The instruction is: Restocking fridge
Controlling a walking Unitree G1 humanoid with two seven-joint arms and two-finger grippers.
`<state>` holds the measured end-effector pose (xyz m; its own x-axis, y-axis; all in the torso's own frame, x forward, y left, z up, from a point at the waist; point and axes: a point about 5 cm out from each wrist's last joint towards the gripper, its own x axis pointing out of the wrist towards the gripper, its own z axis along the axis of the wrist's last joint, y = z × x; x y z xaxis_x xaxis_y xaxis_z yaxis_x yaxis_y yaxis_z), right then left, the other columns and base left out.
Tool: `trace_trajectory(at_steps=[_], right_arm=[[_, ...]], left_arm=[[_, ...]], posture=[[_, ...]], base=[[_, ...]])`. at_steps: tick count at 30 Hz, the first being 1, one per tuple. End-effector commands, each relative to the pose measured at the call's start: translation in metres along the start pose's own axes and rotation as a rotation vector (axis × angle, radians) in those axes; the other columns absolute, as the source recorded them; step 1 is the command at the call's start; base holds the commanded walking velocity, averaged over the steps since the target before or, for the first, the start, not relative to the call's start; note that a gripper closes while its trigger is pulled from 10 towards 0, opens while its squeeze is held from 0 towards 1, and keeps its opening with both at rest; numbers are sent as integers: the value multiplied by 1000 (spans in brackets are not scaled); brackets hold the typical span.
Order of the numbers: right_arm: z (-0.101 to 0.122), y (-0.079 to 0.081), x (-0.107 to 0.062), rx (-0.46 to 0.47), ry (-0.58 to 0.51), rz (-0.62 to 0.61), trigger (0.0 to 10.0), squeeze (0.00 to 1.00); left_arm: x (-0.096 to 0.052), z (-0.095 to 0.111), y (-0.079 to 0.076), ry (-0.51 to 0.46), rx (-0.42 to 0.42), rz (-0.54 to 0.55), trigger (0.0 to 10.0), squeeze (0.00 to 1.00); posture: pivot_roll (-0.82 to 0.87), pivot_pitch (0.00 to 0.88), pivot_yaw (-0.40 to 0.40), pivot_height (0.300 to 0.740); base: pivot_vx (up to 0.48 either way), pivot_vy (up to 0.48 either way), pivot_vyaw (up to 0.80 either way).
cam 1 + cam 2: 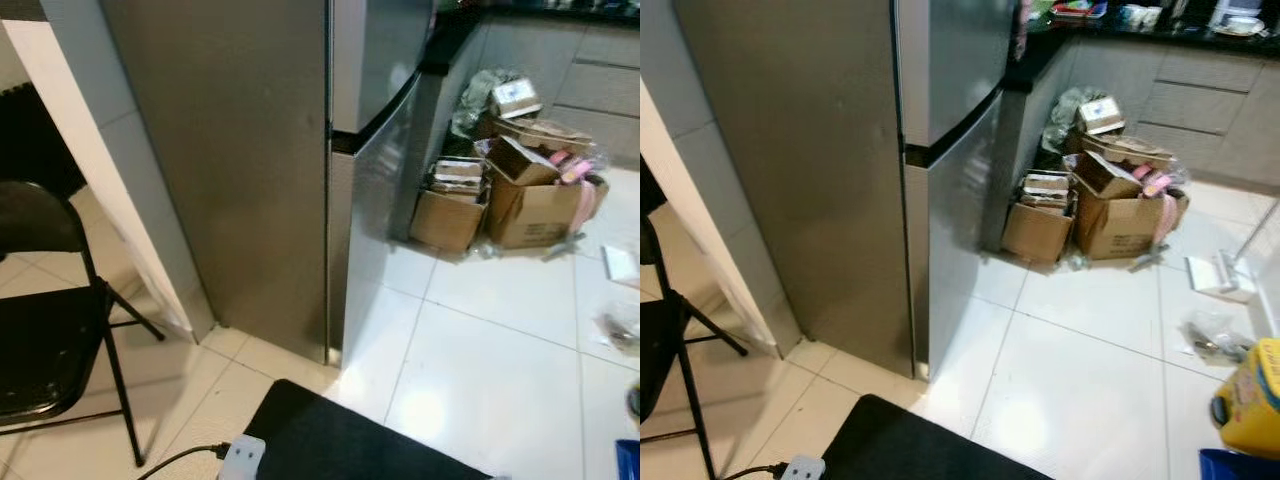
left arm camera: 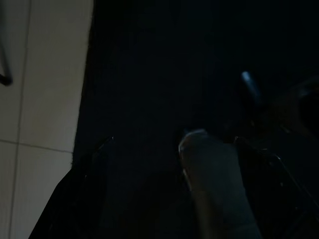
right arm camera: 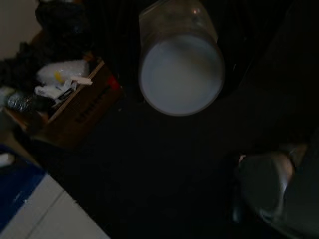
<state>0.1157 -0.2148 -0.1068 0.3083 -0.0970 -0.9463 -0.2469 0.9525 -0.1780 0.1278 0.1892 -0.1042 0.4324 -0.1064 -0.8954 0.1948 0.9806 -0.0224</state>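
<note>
The stainless two-door fridge (image 1: 850, 170) stands closed, seen corner-on, its side panel and both door fronts in view with the dark seam between upper and lower door. Left of it is a black folding chair (image 1: 45, 320); on the white tiled floor (image 1: 1080, 370) to its right lies a heap of cardboard boxes (image 1: 1110, 205) below the dark worktop (image 1: 1160, 30). A black mat (image 1: 340, 440) lies at the robot's feet, and a yellow jug (image 1: 1252, 400) stands near the right edge.

The step in hand looks like approaching the fridge. To do it well, the robot should square up to the door fronts, clear of the chair and boxes, before reaching for a door edge.

In the right wrist view a pale round container (image 3: 181, 69) and an open box of packets (image 3: 70, 102) show dimly. Whether either gripper is spread or pressed together I cannot tell.
</note>
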Motion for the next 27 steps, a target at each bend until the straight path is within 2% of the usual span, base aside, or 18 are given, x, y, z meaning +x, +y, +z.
trace_trajectory(at_steps=[1, 4, 13, 20, 27], right_arm=[[-1, 1, 0, 4, 5, -2, 10000, 0], [-1, 1, 0, 3, 3, -2, 10000, 0], [1, 0, 0, 8, -9, -6, 10000, 0], [1, 0, 0, 9, -10, -5, 10000, 0], [1, 0, 0, 4, -10, -3, 10000, 0]], left_arm=[[0, -1, 0, 9, 2, -3, 10000, 0], [0, 0, 1, 7, 2, 0, 10000, 0], [0, 1, 1, 0, 0, 0, 10000, 0], [0, 1, 0, 5, 32, -16, 10000, 0], [0, 0, 2, 10, 31, -16, 10000, 0]], posture=[[51, 0, -7, 738], [51, 0, -7, 738], [51, 0, -7, 738], [49, 0, -8, 738], [50, 0, -8, 738]], base=[[0, 0, -800], [0, 0, -800], [0, 0, 0], [0, 0, 0], [0, -468, 0]])
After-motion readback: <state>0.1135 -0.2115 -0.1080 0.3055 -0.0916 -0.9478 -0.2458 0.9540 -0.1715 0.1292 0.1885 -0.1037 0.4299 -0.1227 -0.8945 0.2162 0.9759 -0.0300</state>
